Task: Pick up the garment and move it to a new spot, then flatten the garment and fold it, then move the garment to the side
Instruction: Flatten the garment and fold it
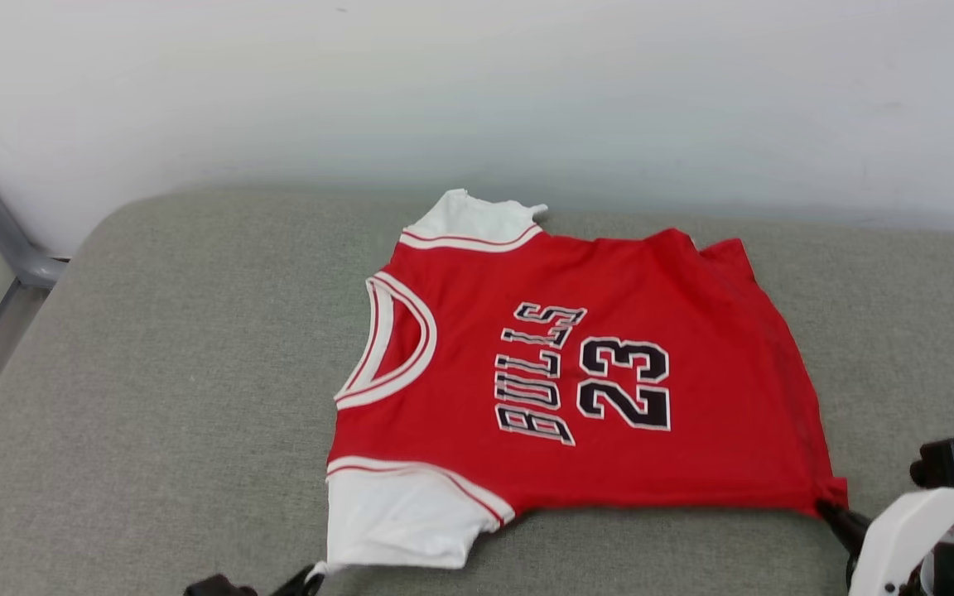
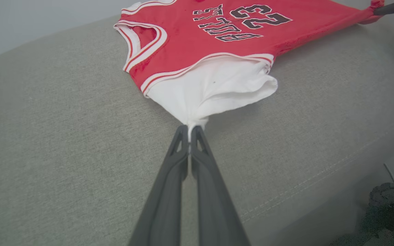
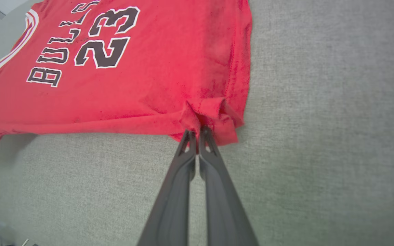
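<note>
While each pincer grips one end of its near edge, the garment (image 1: 576, 389) lies front-up on the grey cushion (image 1: 154, 372), with its collar toward the robot's left. Left gripper (image 2: 189, 129): fingers together, clamped on the tip of the white sleeve (image 2: 214, 89). Right gripper (image 3: 197, 131): fingers together on the bunched red hem corner (image 3: 214, 116). Judgement: the opposed holds tension that edge so the cloth spreads flat. Flattening stage; fold not yet begun.

The left gripper (image 2: 190, 132) is at the near left, its fingers pressed together on a pinch of the shirt (image 2: 197, 44). The right gripper (image 3: 197, 134), near right, is pinched the same way, its white forearm (image 1: 899, 530) behind it.
</note>
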